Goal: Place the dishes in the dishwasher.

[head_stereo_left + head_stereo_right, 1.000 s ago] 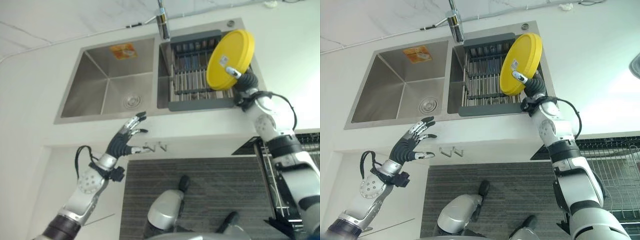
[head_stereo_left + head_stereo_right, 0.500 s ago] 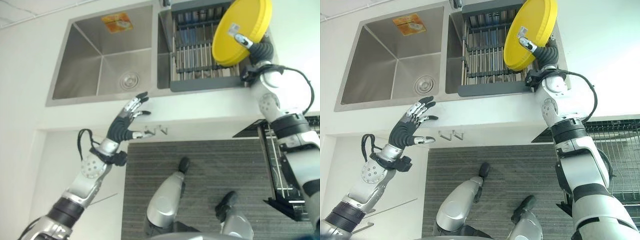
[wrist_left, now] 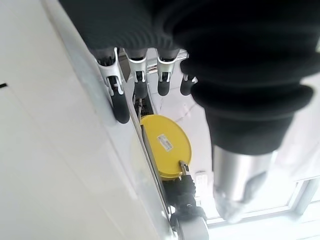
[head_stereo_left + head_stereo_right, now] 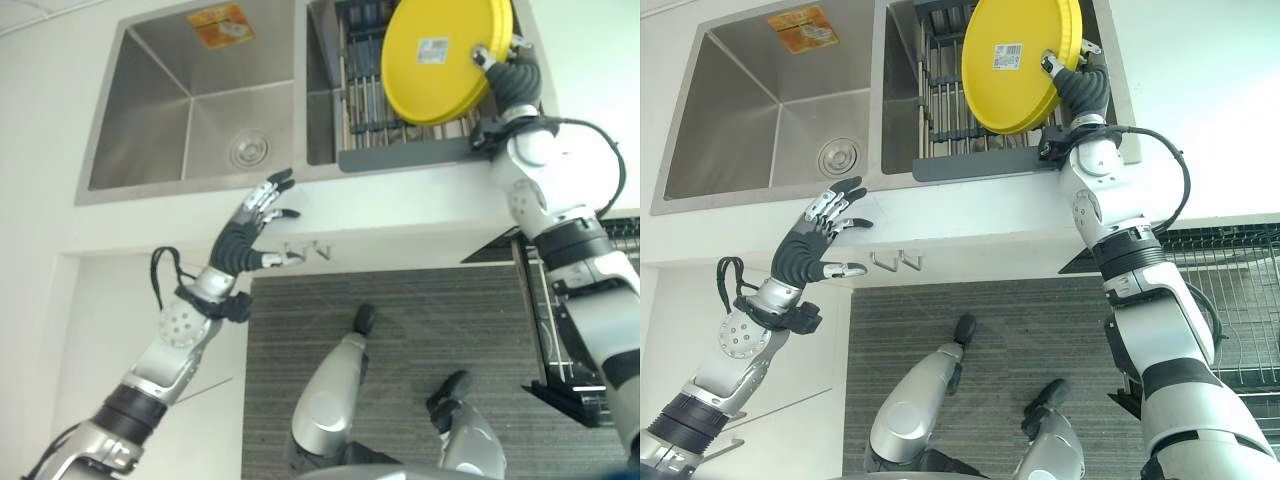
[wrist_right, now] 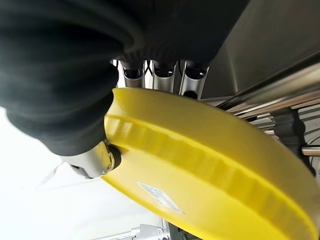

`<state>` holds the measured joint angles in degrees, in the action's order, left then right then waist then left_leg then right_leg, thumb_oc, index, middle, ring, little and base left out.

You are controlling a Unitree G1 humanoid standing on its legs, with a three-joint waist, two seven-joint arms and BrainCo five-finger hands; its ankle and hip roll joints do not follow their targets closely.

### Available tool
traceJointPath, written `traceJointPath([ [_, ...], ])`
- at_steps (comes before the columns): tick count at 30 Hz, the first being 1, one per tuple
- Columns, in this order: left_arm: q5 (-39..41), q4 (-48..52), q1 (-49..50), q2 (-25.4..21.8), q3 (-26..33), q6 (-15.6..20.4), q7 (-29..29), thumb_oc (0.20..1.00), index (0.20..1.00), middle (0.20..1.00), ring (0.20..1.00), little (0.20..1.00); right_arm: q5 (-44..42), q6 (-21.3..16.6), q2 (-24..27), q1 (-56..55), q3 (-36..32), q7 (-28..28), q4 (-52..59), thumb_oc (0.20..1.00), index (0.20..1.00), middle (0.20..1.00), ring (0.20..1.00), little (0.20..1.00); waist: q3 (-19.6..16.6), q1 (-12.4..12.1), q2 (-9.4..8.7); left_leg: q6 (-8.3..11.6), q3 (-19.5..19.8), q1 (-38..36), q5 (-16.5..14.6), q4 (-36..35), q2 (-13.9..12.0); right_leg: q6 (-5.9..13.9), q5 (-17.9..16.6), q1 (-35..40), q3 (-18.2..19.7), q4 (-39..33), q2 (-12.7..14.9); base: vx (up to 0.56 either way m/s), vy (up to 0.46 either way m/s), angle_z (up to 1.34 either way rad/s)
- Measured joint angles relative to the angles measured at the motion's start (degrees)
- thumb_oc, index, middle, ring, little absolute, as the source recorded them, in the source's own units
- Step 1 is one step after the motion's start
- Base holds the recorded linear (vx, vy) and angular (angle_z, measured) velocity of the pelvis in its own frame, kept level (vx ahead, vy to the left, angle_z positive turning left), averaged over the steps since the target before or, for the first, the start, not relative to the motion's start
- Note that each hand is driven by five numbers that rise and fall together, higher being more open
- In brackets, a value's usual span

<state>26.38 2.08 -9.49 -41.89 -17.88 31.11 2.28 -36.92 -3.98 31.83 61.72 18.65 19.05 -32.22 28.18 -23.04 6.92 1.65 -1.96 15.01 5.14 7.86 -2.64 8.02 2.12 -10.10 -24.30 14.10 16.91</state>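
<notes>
- Left eye view: the right hand [image 4: 497, 68] pinches the rim of a round yellow plastic plate [image 4: 440, 55] at its three o'clock edge, thumb on the underside and fingers behind, holding it tilted above the grey slatted drying rack [image 4: 372, 110] in the right basin of the steel double sink [image 4: 190, 110].
- To do this step well, I judge the plate should be lifted clear of the rack's bars before it swings toward the wire dishwasher rack [image 4: 560, 330] at four o'clock; a rim pinch can let the plate pivot.
- Right eye view: the left hand [image 4: 810, 245] hovers at eight o'clock, fingers spread and lightly bent, holding nothing, just off the white counter edge [image 4: 970, 215]. Grey striped flooring [image 4: 990, 320] lies below.
- Left wrist view: straight dark-tipped fingers [image 3: 120, 107] point along the counter toward the distant plate.
- Right wrist view: the thumb [image 5: 95, 162] and fingers [image 5: 162, 75] clamp the ribbed rim.
</notes>
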Motion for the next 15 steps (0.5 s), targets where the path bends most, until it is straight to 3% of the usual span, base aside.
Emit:
traceJointPath([
  [10,0.0,0.1,2.0,-0.4,0.1,-1.6,0.7,1.000,1.000,1.000,1.000,1.000,1.1,-1.8,-1.7,-0.2,-1.4,1.5,0.8,0.200,0.200,0.200,0.200,0.200,-0.1,-0.8,0.31,-0.12,-0.9,-4.8,0.3,-2.5,-0.1,-0.26,-0.8,4.3,-0.3,-2.2,-0.5,-0.03,-0.040,-0.03],
  [15,0.0,0.2,4.0,2.1,0.5,-2.1,1.9,1.000,1.000,1.000,1.000,1.000,3.4,-3.2,-2.2,-2.1,-1.9,2.8,10.7,0.200,0.200,0.200,0.200,0.200,-0.8,-0.8,1.96,-0.03,-1.9,-8.7,0.3,-5.0,-0.1,0.62,-1.2,7.4,0.0,-4.3,-0.6,-0.03,-0.025,-0.08],
])
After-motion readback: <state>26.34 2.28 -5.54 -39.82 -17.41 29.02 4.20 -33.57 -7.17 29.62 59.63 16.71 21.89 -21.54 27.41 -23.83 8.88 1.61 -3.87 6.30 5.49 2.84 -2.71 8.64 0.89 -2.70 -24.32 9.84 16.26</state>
